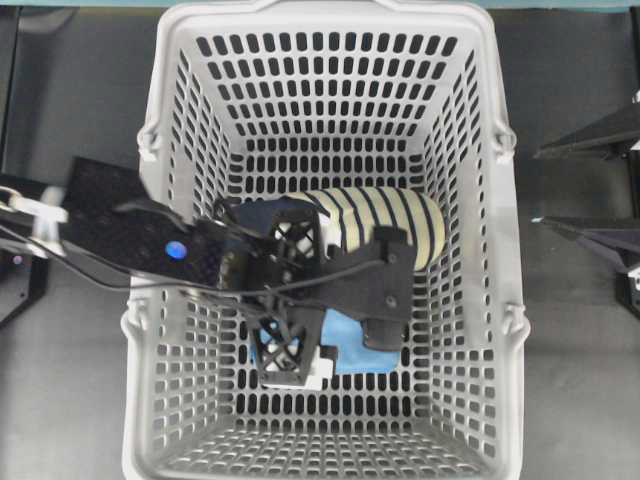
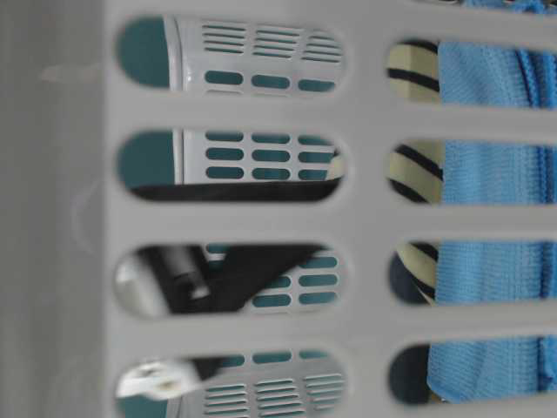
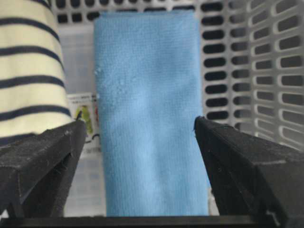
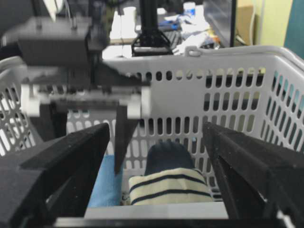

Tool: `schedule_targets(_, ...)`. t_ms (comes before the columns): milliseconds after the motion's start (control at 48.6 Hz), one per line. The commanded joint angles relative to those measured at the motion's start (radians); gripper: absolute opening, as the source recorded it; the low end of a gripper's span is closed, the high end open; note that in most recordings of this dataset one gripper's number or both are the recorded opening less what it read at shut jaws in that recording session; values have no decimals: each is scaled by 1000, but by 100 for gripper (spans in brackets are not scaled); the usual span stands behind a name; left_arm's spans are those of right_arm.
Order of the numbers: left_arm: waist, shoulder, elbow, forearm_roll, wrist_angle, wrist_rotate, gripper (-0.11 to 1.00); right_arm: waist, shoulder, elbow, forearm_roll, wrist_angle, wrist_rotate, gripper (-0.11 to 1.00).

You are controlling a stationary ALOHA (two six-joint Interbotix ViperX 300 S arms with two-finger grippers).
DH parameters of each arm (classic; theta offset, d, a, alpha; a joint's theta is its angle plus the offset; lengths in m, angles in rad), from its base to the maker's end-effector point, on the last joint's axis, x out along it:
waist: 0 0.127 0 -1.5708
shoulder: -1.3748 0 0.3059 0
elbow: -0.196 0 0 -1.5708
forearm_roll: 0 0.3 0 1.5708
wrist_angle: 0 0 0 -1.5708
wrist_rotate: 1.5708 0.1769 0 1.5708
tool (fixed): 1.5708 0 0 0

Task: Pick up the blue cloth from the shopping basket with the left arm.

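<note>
The blue cloth [image 1: 362, 357] lies flat on the floor of the shopping basket [image 1: 505, 250], beside the striped slipper. In the left wrist view the cloth [image 3: 147, 109] runs lengthwise between my two black fingers. My left gripper [image 1: 343, 355] is open and reaches into the basket from the left, its jaws standing either side of the cloth [image 4: 102, 185]. I cannot tell whether the fingers [image 3: 228, 156] touch it. My right gripper [image 4: 156, 130] is open and empty, outside the basket's right wall [image 1: 560, 187].
A navy and cream striped slipper [image 1: 385, 215] lies to the cloth's left in the left wrist view [image 3: 28, 71]. A printed label [image 3: 85, 118] sits on the floor between them. The slotted wall [image 3: 266, 71] stands close on the other side.
</note>
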Motion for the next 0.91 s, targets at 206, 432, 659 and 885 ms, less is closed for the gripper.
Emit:
schedule_targets(206,-8,63,14,5,-6,-21,89,-3,5,-15,3,-6,2,77)
schedule_targets(432,-8,86,60,5,-17,-20,89,-3,3,-12,3,-6,3,77)
schedule_targets(659,-8,81,86,5,-37,-25,88,-3,5,-8,3,-6,3,76)
schedule_targets(885,-8,75,80,5,-34,-17,63,-3,3,-3,5,-6,3,76)
